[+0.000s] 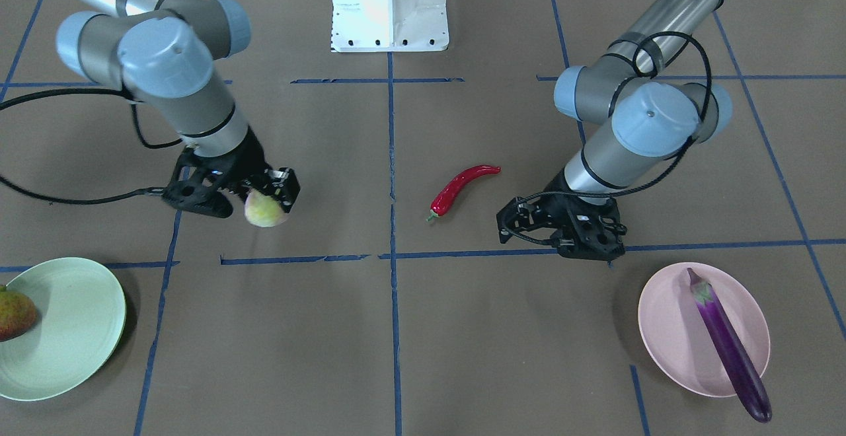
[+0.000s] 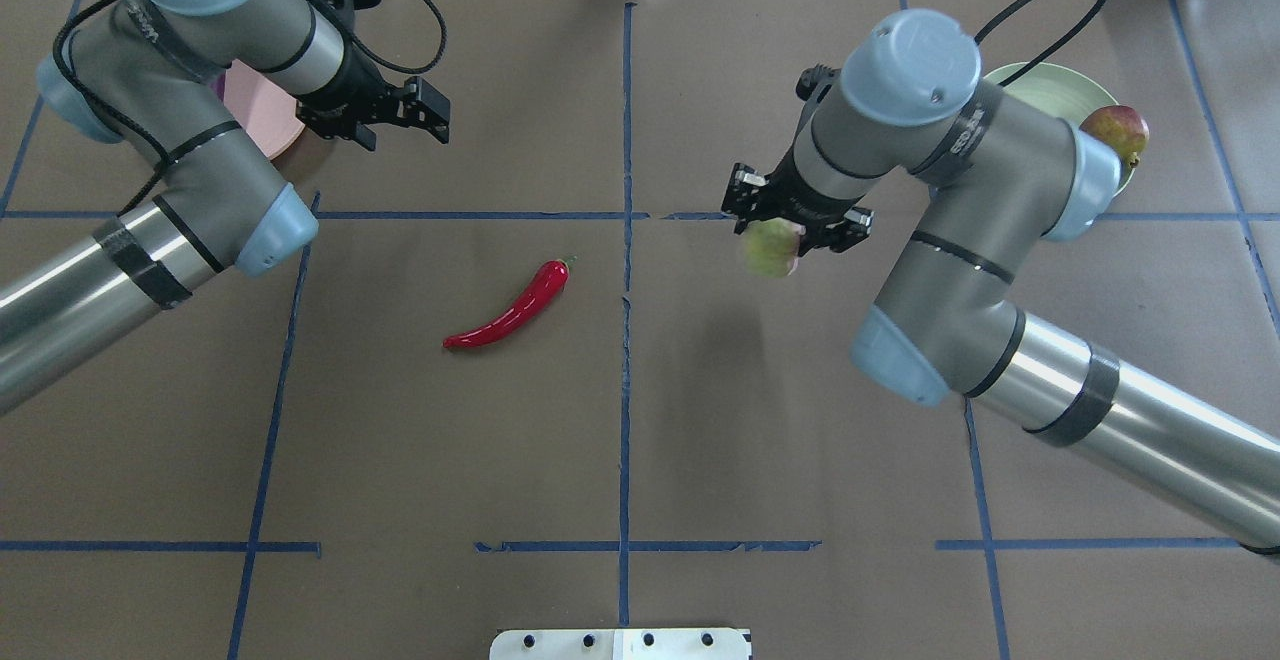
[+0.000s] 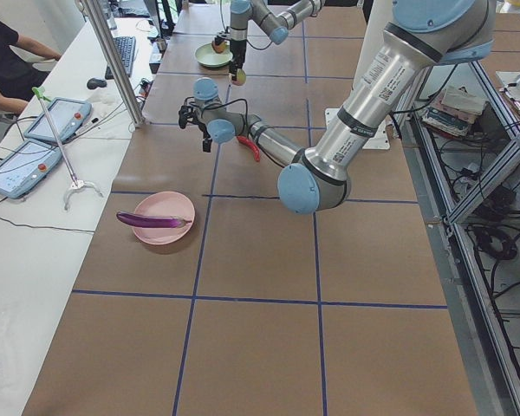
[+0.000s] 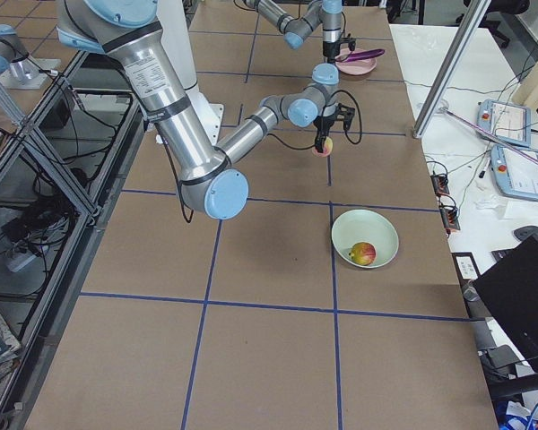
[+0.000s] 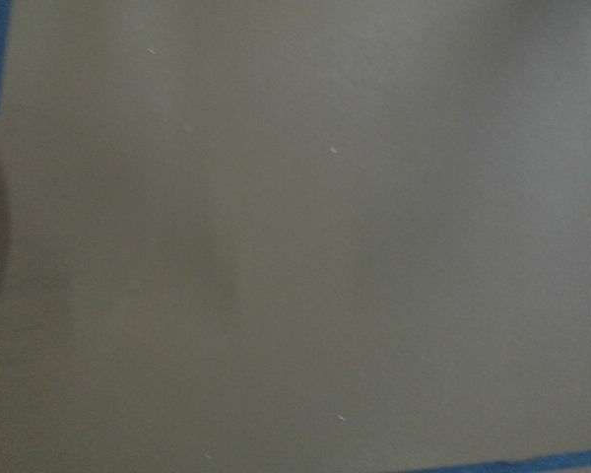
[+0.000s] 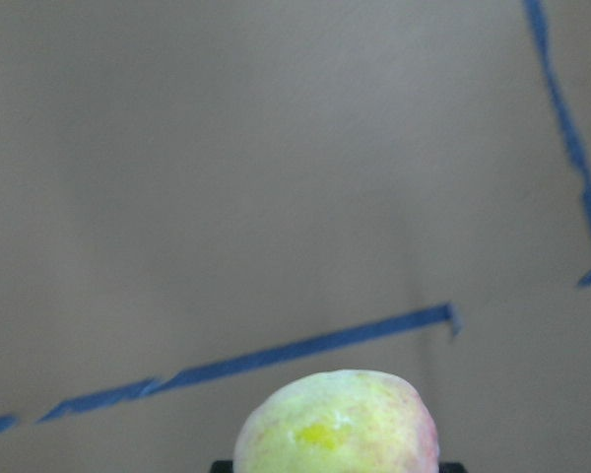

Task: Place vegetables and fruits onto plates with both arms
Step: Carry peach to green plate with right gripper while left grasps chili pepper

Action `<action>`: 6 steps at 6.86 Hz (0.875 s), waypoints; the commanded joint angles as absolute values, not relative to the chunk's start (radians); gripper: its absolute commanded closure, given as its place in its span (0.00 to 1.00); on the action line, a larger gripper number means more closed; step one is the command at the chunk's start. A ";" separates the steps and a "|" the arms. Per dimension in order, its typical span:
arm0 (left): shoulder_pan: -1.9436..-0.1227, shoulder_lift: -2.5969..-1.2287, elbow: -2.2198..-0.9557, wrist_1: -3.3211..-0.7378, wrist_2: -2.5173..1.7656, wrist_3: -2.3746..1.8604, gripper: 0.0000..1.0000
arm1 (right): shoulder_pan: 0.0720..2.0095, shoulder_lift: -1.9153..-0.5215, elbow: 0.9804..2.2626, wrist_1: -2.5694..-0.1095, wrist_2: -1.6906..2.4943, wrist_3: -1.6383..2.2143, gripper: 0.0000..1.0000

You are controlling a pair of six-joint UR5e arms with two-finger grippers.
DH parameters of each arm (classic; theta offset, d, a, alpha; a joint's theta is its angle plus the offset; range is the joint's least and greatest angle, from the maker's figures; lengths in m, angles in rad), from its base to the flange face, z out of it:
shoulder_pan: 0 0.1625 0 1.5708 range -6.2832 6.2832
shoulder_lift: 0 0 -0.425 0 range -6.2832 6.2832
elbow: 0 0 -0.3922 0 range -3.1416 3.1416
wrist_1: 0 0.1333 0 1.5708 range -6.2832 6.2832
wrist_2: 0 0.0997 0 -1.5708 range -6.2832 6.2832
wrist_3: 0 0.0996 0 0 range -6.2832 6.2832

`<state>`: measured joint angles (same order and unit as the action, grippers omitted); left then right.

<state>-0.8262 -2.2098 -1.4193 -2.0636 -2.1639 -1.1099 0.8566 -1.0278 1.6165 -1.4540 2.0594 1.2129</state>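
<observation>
My right gripper is shut on the pale yellow-green peach and holds it above the table; the peach also shows in the overhead view and the right wrist view. The mint green plate holds the red-and-yellow round fruit. My left gripper hangs open and empty between the red chili and the pink plate. The purple eggplant lies on the pink plate, its tip over the rim. The chili lies on the bare table near the middle.
The white base block stands at the robot's side of the table. Blue tape lines mark a grid on the brown surface. In the left side view, a white desk with tablets and a person runs along the table's far side.
</observation>
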 commanded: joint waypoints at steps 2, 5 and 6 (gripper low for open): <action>-0.762 -2.241 -1.443 -2.068 -2.161 -0.977 0.03 | 1.049 -1.014 1.331 -1.440 2.062 0.973 1.00; -0.684 -2.235 -1.425 -2.059 -2.149 -0.717 0.04 | 1.124 -1.003 1.140 -1.269 2.040 0.901 0.97; -0.658 -2.233 -1.424 -2.057 -2.113 -0.662 0.04 | 1.124 -1.017 1.134 -1.266 2.007 0.893 0.45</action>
<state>-0.6869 -2.2357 -1.4269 -2.0597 -2.1419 -0.7410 1.1162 -1.0069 1.1603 -1.2882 2.0362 0.9127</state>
